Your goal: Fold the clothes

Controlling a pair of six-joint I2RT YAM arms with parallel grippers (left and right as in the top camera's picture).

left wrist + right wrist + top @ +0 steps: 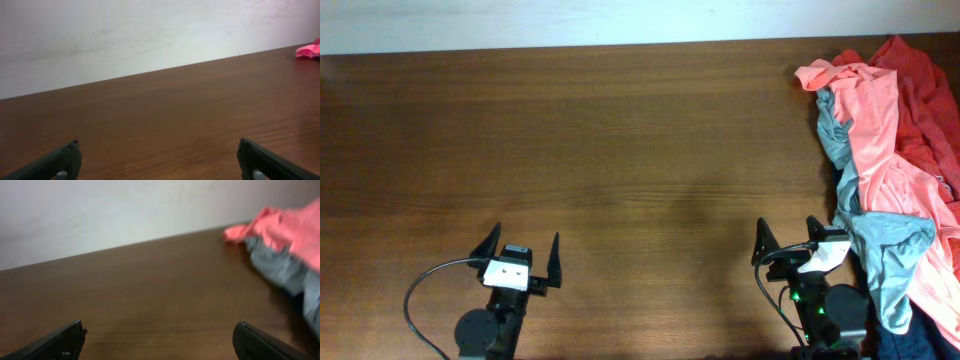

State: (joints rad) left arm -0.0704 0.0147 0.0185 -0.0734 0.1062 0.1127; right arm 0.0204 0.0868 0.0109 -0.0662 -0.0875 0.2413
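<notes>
**Clothes heaped at right edge, both tools wide open and empty**

The clothes (pixel 892 170) lie in a loose, unfolded heap along the right side of the counter (pixel 620 130). The heap's long axis runs from the far edge to the near edge. On top I see the salmon-pink shirt (pixel 876 125), stretched from far-left to near-right, with one crumpled end pointing towards the far left. A grey-blue garment (pixel 888 245) trails under it and spills out at the near end. A red garment (pixel 928 85) sits behind, at the far right corner, and a navy garment (pixel 898 346) shows at the near right edge.

My right tool (pixel 786 230) sits just beside the heap's near end, jaws spread fully and holding nothing. I cannot tell whether its arm brushes the grey-blue fabric.

My left tool (pixel 526 240) is well apart from the clothes, over bare wood at the near left, jaws equally wide and empty. Its black cable (pixel 420 290) loops in the air beside it.

Both tools point towards the pale wall (pixel 150 35).
</notes>
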